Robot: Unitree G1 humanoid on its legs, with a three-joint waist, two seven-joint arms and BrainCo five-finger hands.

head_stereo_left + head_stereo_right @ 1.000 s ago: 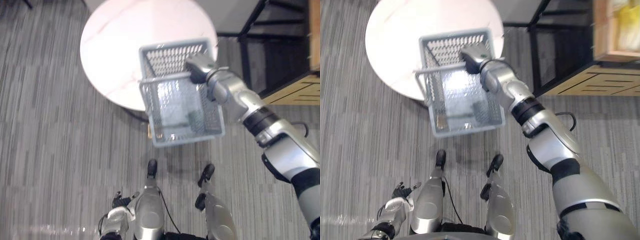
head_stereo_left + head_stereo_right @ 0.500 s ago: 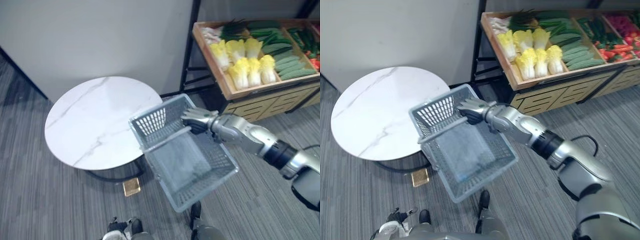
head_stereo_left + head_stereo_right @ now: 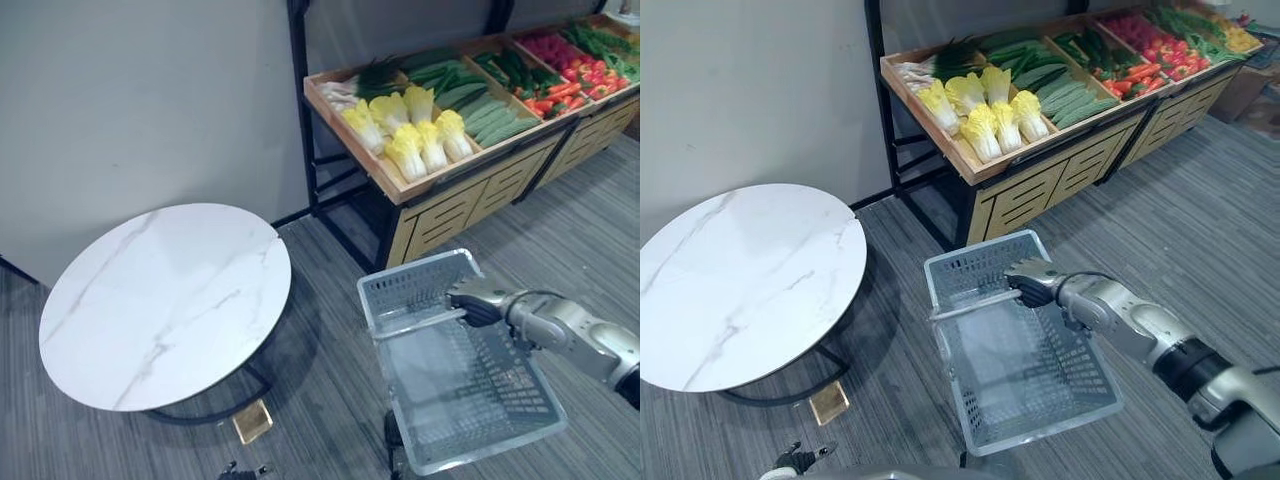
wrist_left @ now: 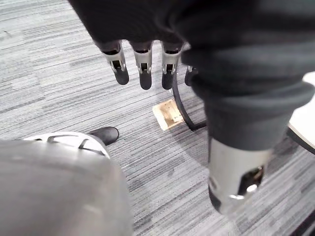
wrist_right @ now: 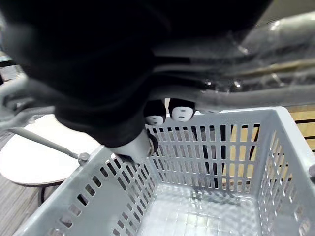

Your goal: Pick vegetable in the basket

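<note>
Both eye views look down and forward from the head, set slightly apart sideways, and share the round surface (image 3: 160,290), basket (image 3: 408,292) and vegetable shelf (image 3: 445,212). The left wrist view looks closely past the left robot hand (image 4: 143,66) at the floor (image 4: 49,73); the right wrist view, past the right robot hand (image 5: 182,110), looks into the basket.

Left robot hand (image 4: 143,61), fingers relaxed, over grey carpet (image 4: 59,98), tan block (image 4: 169,114) by table base (image 4: 183,112)
</note>
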